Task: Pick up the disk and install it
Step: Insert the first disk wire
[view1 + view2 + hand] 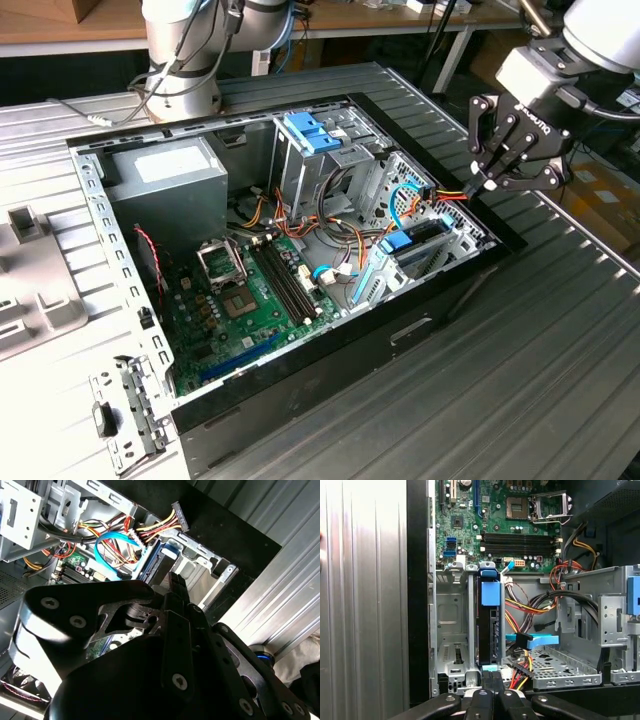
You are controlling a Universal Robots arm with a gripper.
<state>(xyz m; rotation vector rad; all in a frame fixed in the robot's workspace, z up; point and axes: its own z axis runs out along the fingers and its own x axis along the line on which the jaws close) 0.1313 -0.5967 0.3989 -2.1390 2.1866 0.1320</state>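
The disk [420, 236] stands on edge in a metal bay at the corner of the open computer case [330, 350], on the exterior view's right. In the first wrist view its dark body [489, 630] runs down a narrow slot, and its blue tab [490, 592] points toward the motherboard. My gripper [489, 183] hangs just outside and above that corner of the case. Its black fingers are pressed together with nothing between them. In the first wrist view the gripper [491, 676] sits just short of the disk's near light-blue end. In the second wrist view the gripper [176, 577] points at the disk [152, 562].
Orange, yellow and red cables [452, 196] and a blue flat cable [532, 641] lie beside the bay. A tall drive cage with blue latches [312, 135], the power supply [170, 180] and the motherboard [250, 290] are inside the case. The arm's base [185, 60] stands behind it on a ribbed metal table [540, 380].
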